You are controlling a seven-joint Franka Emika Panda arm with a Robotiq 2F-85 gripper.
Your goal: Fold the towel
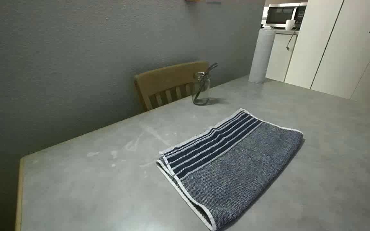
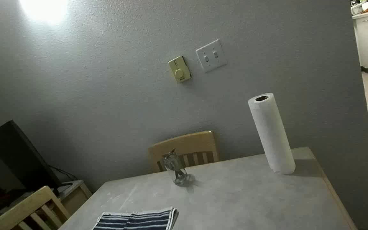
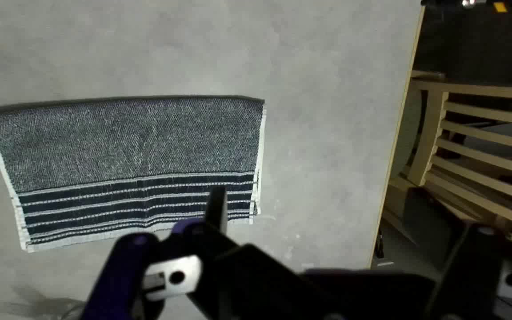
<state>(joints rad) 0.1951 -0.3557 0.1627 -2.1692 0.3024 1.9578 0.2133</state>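
1. Gripper [image 3: 325, 218]: jaws spread wide, nothing held.
2. Towel [image 1: 239, 166]: lying doubled over on the table [image 1: 85, 192], striped band uppermost, apart from the gripper.
3. Glass jar [image 1: 201, 91]: upright, near the towel's striped edge.
4. Wooden chair [image 1: 167, 78]: beyond the table edge, behind the jar in both exterior views.
5. Paper roll [image 2: 272, 135]: standing on end, well apart from the towel.

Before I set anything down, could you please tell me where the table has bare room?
Free: the stretch between glass jar and paper roll, and the one between towel and the table's wooden edge. Most crowded: around the jar, between towel and wooden chair.
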